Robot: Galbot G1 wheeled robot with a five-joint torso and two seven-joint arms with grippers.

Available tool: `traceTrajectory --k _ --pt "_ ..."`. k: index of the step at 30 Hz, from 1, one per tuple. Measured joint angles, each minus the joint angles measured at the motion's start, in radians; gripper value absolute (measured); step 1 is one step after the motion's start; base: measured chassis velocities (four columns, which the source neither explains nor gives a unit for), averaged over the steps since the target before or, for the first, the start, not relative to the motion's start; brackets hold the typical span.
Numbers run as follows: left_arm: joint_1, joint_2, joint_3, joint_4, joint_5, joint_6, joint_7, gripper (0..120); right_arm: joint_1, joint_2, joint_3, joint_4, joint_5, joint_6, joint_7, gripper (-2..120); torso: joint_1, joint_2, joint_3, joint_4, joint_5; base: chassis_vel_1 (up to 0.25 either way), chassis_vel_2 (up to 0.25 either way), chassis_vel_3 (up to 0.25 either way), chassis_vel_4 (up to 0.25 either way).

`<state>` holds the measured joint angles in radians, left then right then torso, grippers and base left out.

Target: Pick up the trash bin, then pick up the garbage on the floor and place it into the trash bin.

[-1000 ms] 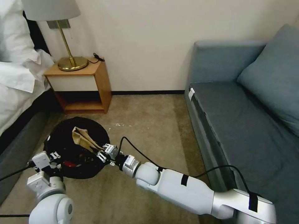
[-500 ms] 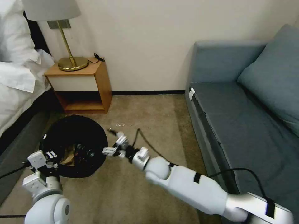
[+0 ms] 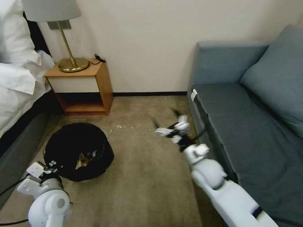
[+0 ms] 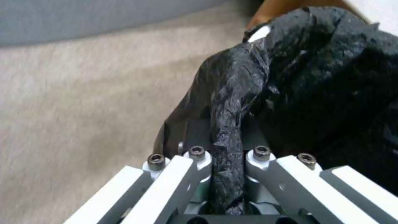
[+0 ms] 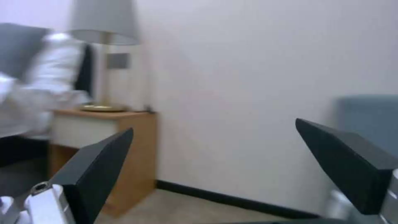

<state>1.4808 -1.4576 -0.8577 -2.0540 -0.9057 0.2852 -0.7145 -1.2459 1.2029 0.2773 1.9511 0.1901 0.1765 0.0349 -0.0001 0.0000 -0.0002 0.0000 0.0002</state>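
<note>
The trash bin [image 3: 79, 151] hangs above the beige carpet [image 3: 142, 176], between the bed [image 3: 15, 94] on the robot's left and the wooden bedside table [image 3: 82, 86] behind it. Its crinkly black bag [image 4: 315, 77] covers almost all of the bin; in the left wrist view a small piece of white rim [image 4: 258, 32] shows at the far edge. Inside the bin, in the head view, some garbage [image 3: 82, 160] is visible: a brownish piece, partly hidden by the folds of the bag (what kind of piece it is I cannot tell).

The left gripper [image 4: 227, 174] is at the near rim of the bin, low on the robot's left side. Its two fingers [image 4: 195, 174] are pressed together on a gathered fold of the black bag, and this fold runs straight between them.

The right gripper [image 3: 170, 126] is in the air over the carpet, well apart from the bin and near the front edge of the blue-grey sofa [image 3: 252, 126]. In the right wrist view its dark fingers [image 5: 95, 174] stand wide apart with nothing between them, and they point toward the wall [image 5: 232, 93], the bedside table and the lamp [image 5: 104, 28].

On the table stands the lamp with its brass base [image 3: 73, 64], and a small black cable [image 3: 100, 58] lies beside it. A few small pale specks [image 3: 121, 126] lie on the carpet between the bin and the sofa.
</note>
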Motion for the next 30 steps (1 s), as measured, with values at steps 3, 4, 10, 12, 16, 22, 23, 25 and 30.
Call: traceTrajectory --k 3,4,10,12,16,22,23,25,30 --pt "-0.008 0.000 0.001 0.023 -0.019 0.010 -0.027 5 -0.097 0.043 0.080 0.030 -0.009 0.009 0.005 100 0.000 0.000 0.000 -0.0002 0.0000 0.000 0.000 0.000 0.000" --pt "-0.008 0.000 0.001 0.023 -0.019 0.010 -0.027 5 -0.097 0.043 0.080 0.030 -0.009 0.009 0.005 100 0.000 0.000 0.000 -0.0002 0.0000 0.000 0.000 0.000 0.000" --pt "-0.027 0.003 -0.002 0.057 -0.107 0.044 -0.091 5 -0.197 0.109 0.140 0.047 -0.020 0.054 0.010 100 0.000 0.000 0.000 0.0000 -0.0002 0.000 0.000 0.000 0.000" --pt "-0.029 0.001 -0.003 0.062 -0.135 0.052 -0.109 9 -0.218 0.124 0.141 0.047 -0.026 0.064 0.011 100 0.000 0.000 0.000 0.0001 -0.0003 0.000 0.000 0.000 0.000" --pt "-0.018 -0.002 -0.002 0.054 -0.137 0.054 -0.110 22 -0.242 0.133 0.137 0.048 -0.041 0.071 0.010 100 0.000 0.000 0.000 0.0000 -0.0002 0.000 0.000 0.000 0.000" --pt "0.015 -0.003 0.004 0.006 -0.069 0.052 -0.113 44 -0.259 0.141 0.131 0.049 -0.081 0.091 0.005 100 0.000 0.000 0.000 0.0000 -0.0003 0.000 0.000 0.000 0.000" --pt "0.034 -0.002 0.009 -0.026 -0.035 0.048 -0.113 49 -0.264 0.143 0.131 0.049 -0.091 0.097 0.002 100 0.000 0.000 0.000 0.0001 -0.0003 0.000 0.000 0.000 0.000" --pt "0.053 0.000 0.012 -0.065 -0.007 0.046 -0.110 54 -0.267 0.145 0.131 0.049 -0.095 0.099 0.001 100 0.000 0.000 0.000 0.0002 -0.0004 0.000 0.000 0.000 0.000" --pt "0.140 0.031 0.021 -0.192 0.243 0.035 0.121 73 -0.323 0.140 0.131 0.102 -0.072 0.010 -0.006 100 0.000 0.000 0.000 0.0001 0.0003 0.000 0.000 0.000 0.000"
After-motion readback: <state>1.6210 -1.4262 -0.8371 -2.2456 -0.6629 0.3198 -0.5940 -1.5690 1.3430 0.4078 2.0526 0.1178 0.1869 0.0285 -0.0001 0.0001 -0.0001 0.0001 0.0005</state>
